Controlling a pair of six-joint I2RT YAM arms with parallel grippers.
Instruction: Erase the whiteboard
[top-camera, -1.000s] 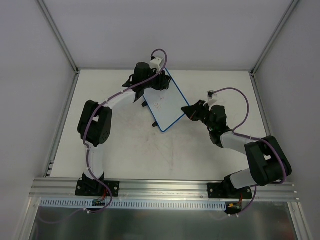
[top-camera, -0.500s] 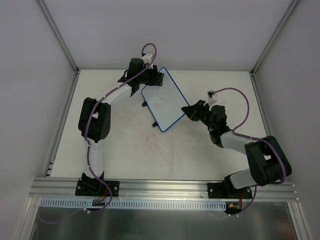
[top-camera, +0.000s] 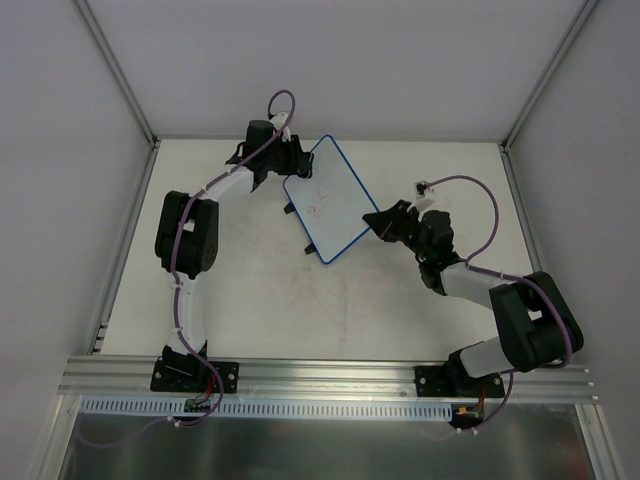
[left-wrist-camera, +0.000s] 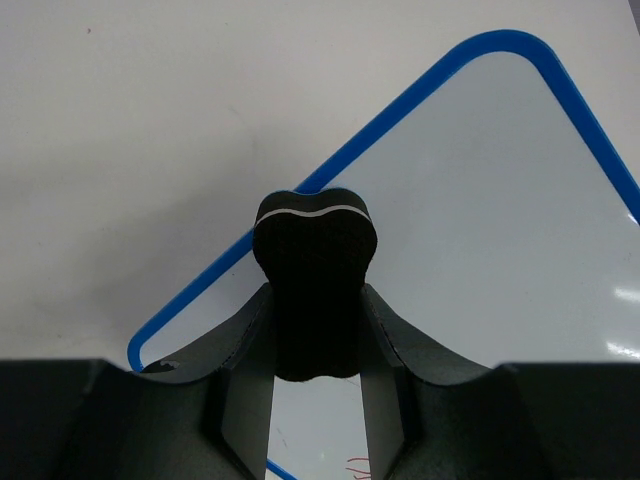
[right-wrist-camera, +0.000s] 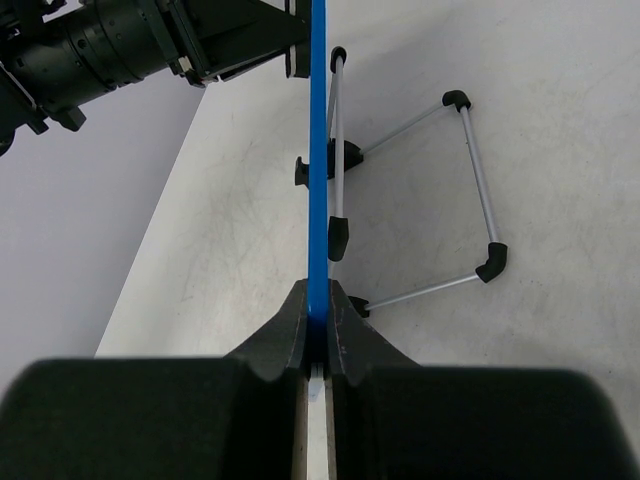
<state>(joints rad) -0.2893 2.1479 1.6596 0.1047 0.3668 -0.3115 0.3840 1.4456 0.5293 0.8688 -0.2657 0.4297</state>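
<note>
The whiteboard (top-camera: 328, 200), white with a thin blue rim, stands tilted on a wire stand at the table's far middle. Faint red scribbles (top-camera: 313, 211) mark its face. My right gripper (top-camera: 376, 222) is shut on the board's right edge, seen edge-on in the right wrist view (right-wrist-camera: 318, 150). My left gripper (top-camera: 300, 167) is shut on the small black bone-shaped eraser (left-wrist-camera: 314, 282) and holds it over the board's upper left corner (left-wrist-camera: 470, 230), near the blue rim. I cannot tell whether the eraser touches the board.
The board's wire stand with black tips (right-wrist-camera: 470, 180) rests on the table behind the board. Its black feet (top-camera: 290, 209) show at the board's left edge. Metal frame rails (top-camera: 120, 250) bound the table on both sides.
My left gripper with the eraser has moved left across the board, from its upper middle to its upper left corner. The right gripper and the board have stayed still.
</note>
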